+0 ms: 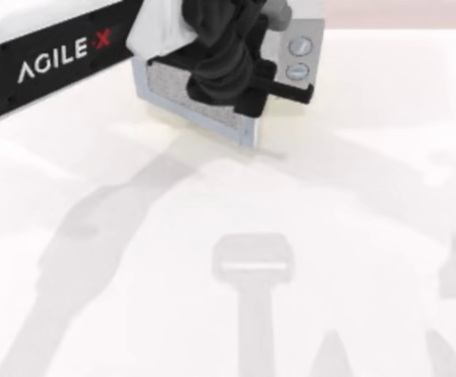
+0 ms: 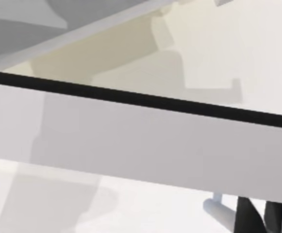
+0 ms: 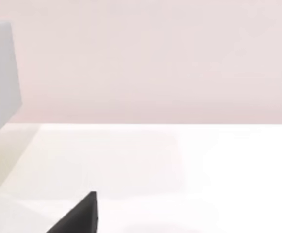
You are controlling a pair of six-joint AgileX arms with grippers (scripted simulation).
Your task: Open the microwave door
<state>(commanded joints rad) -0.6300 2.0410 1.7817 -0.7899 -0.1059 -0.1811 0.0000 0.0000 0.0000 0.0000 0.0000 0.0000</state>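
Observation:
The microwave (image 1: 302,35) stands at the table's far edge, with two round knobs (image 1: 300,59) on its right-hand panel. The microwave door (image 1: 200,106), with its speckled mesh window, is swung out from the body, hinged at its left. My left gripper (image 1: 279,90) reaches over it from the left arm (image 1: 63,59). In the left wrist view the door's grey edge (image 2: 145,141) fills the middle, and dark fingers (image 2: 250,218) are shut on the pale handle bar (image 2: 221,211). My right gripper (image 3: 80,218) shows only as a dark wedge, parked away from the microwave (image 3: 0,77).
Bare white table (image 1: 235,314) stretches in front of the microwave, crossed only by arm shadows. A pinkish wall (image 3: 155,58) rises behind the table's far edge.

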